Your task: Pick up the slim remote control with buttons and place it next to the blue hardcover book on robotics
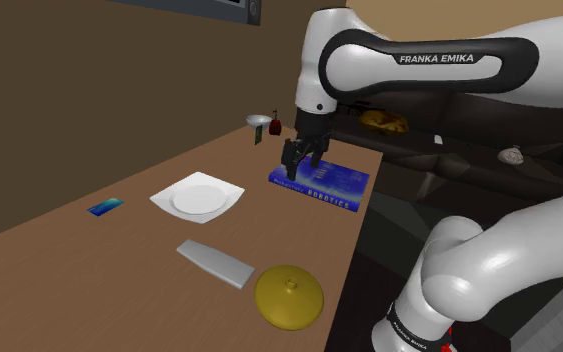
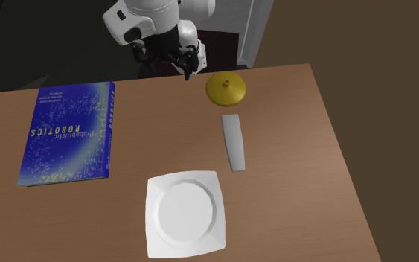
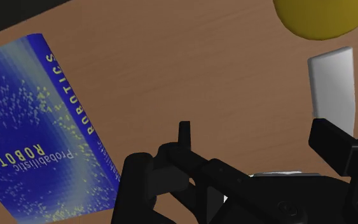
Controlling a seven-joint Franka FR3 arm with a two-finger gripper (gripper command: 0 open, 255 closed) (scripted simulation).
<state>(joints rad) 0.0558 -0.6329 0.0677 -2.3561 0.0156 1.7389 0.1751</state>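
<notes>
At lower centre of the shoulder view, on the table (image 1: 119, 275), find the grey remote (image 1: 214, 262), lying flat between the white plate (image 1: 197, 197) and the yellow lid (image 1: 289, 296), well apart from the blue book (image 1: 319, 180). Bring the end effector (image 1: 299, 158), fingers spread and empty, over its middle, turn across the narrow width, descend straight. Counted: one remote, one book, one plate, one lid, one small blue card (image 1: 105, 207).
</notes>
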